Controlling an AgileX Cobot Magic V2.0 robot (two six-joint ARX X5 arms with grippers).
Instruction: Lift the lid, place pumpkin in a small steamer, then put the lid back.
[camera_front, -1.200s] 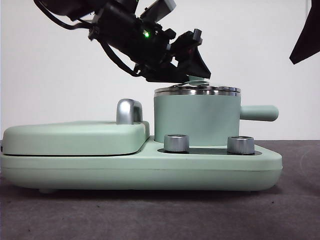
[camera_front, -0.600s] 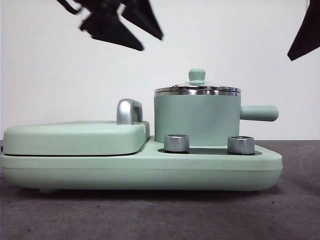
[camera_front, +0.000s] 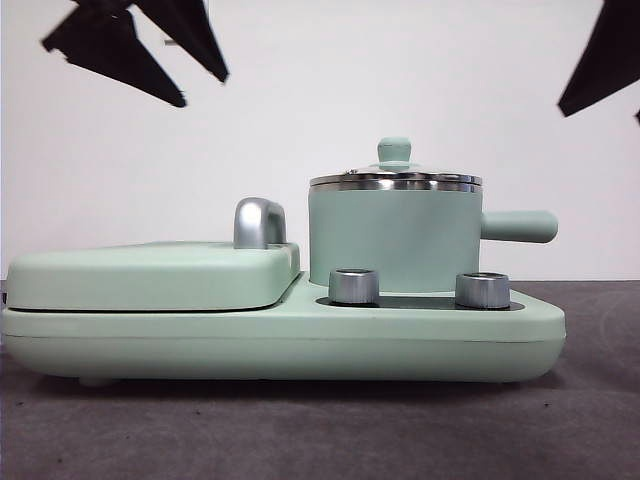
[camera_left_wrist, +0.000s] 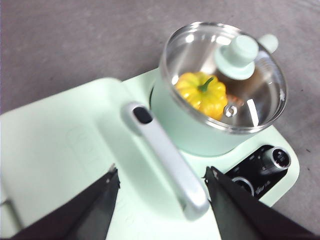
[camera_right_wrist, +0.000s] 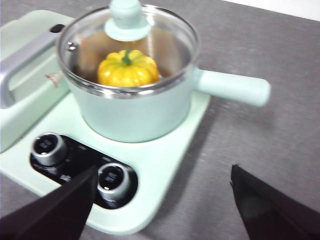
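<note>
Left gripper (camera_left_wrist: 162, 182) hangs high above the grill cover (camera_left_wrist: 60, 150), jaws spread wide and empty, and the right gripper (camera_right_wrist: 162, 187) hovers off the knob side even more open and just as empty. Lid (camera_left_wrist: 235, 55) sits on the steamer (camera_front: 392, 245), pumpkin (camera_right_wrist: 128, 69) inside under the glass.

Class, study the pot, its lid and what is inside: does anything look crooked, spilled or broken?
Nothing stands out. The lid sits level on the pot, and the pumpkin rests whole inside, stem up. Both grippers are clear of it.
</note>
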